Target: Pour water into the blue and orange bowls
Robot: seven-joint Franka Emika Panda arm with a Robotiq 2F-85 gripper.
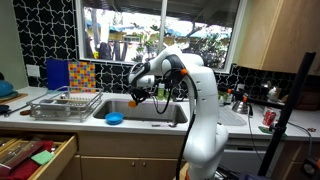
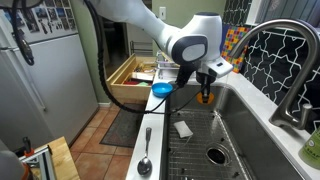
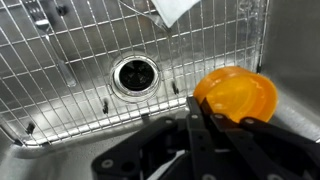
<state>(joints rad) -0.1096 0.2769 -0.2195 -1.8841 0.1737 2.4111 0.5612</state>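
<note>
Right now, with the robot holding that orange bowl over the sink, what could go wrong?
1. The fingers seem to pinch the orange bowl only at its rim, so it might slip and drop onto the wire grid in the sink.
2. The blue bowl sits at the sink's edge close to the arm; a sideways swing could knock it off.

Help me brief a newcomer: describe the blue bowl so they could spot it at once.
Find the steel sink below the window, then look along its front rim toward the open wooden drawer. The blue bowl sits there on the counter edge, small and bright blue; the orange bowl is held by the pincer over the basin.
</note>
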